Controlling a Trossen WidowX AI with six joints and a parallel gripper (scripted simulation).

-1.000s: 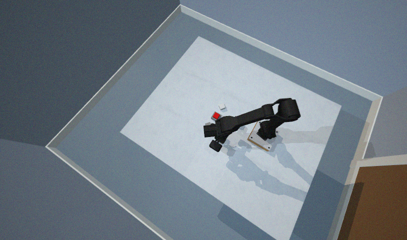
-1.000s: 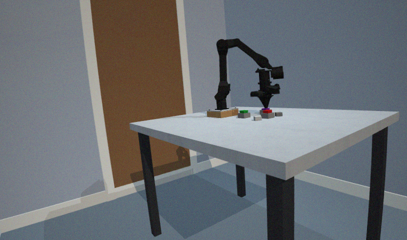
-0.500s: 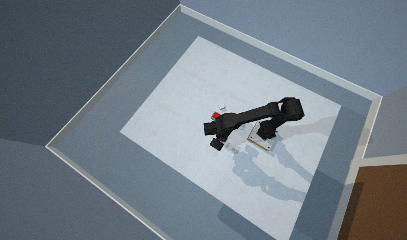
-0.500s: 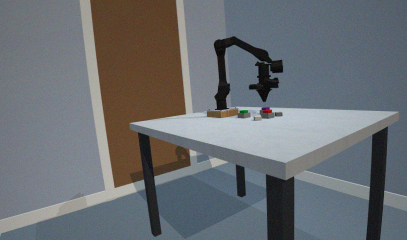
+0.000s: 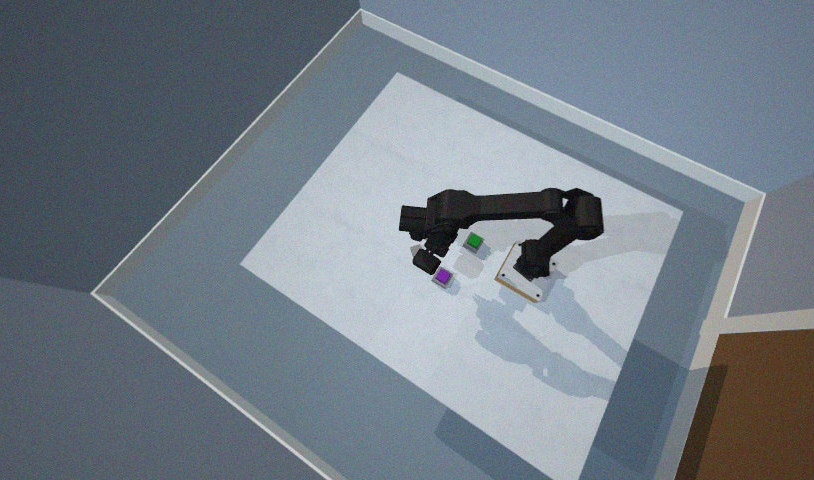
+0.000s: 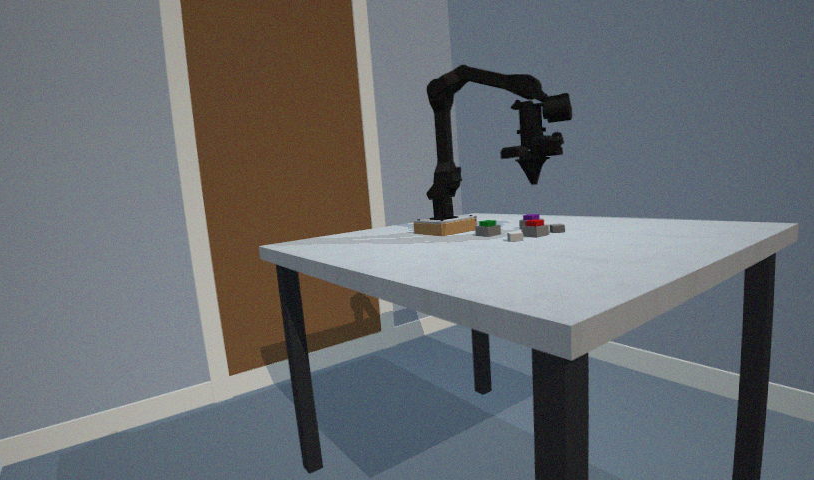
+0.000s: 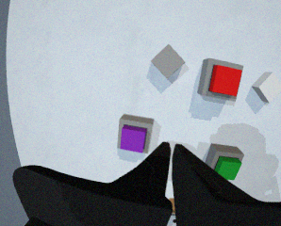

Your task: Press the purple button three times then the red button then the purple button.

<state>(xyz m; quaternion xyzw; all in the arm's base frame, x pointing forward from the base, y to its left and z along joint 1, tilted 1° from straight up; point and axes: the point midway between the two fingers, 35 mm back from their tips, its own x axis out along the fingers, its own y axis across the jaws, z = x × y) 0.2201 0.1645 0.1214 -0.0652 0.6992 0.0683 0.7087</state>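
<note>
The purple button (image 5: 442, 275) (image 6: 531, 217) (image 7: 133, 138) sits on the white table on a grey base. The red button (image 6: 534, 222) (image 7: 226, 79) stands close by; in the top view the arm hides it. My gripper (image 5: 426, 261) (image 6: 533, 178) (image 7: 171, 146) is shut with nothing between its fingers. It points straight down and hangs well above the buttons, touching none. In the wrist view its tips lie just right of the purple button and left of the green one.
A green button (image 5: 473, 240) (image 6: 487, 223) (image 7: 227, 168) stands nearer the arm's wooden base board (image 5: 518, 288) (image 6: 444, 227). A grey block (image 6: 557, 227) (image 7: 169, 60) and a white block (image 6: 515, 236) (image 7: 268, 87) lie beside the red button.
</note>
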